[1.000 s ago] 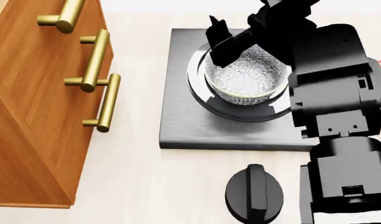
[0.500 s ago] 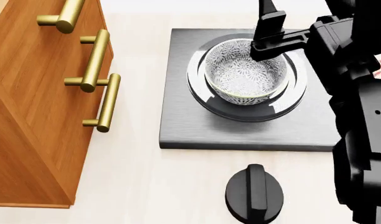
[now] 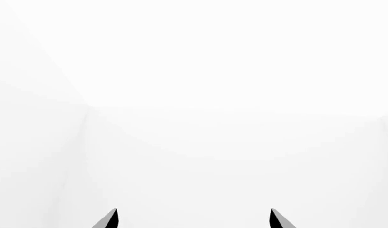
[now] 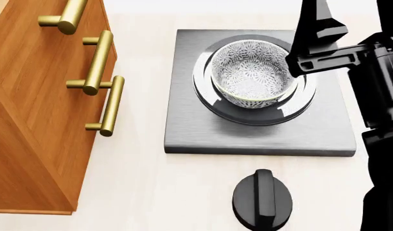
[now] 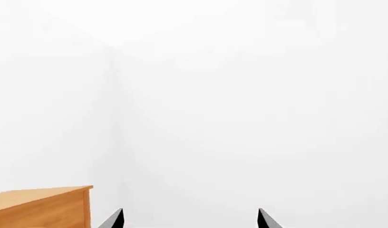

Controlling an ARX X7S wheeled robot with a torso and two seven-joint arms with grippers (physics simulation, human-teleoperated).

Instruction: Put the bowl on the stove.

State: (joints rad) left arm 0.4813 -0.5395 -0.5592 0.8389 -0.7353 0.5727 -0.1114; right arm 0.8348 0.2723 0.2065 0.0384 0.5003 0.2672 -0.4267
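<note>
bowl (image 4: 253, 74) on stove (image 4: 254, 130), knob (image 4: 262, 198) in front, cabinet (image 4: 36, 110) left

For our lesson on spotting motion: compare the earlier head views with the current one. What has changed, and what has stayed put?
The right hand has drawn away from the bowl, moving toward the right of the head view and clear of the rim, with nothing between its fingers. The bowl stayed on the stove, centred on the burner rings. The knob and wooden cabinet did not move.
</note>
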